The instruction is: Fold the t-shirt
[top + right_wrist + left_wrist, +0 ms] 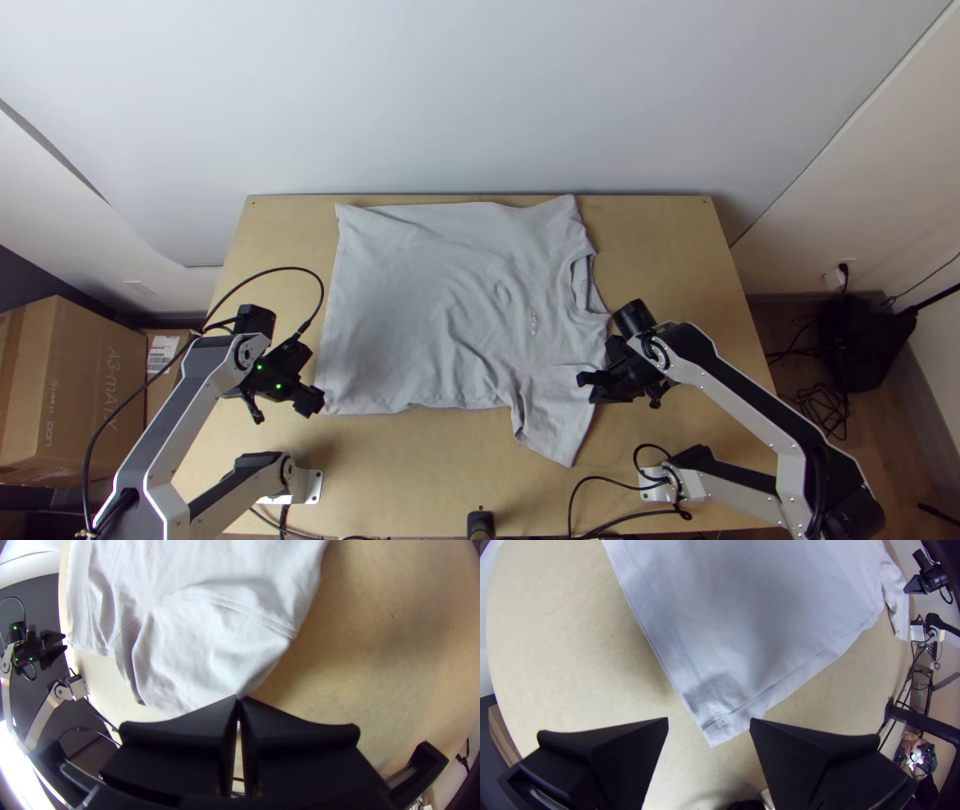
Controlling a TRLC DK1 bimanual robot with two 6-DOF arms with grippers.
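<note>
One t-shirt [430, 300], grey, spread wide on the table [680, 240], rumpled through the middle; collar [580, 285] toward the right arm, hem toward the left. Folds completed: none that I can see from here. Outstanding, by my reckoning: the whole fold, sleeves and body alike, though the grips for a first one look nearly ready. Item, right hand [239, 697]: fingers together, a pinch of the near sleeve's [555, 415] edge at their tips (a small bite, and one that might slip). Item, left hand [709, 719]: fingers wide apart, the near hem corner [717, 732] lying between their tips, ungripped.
</note>
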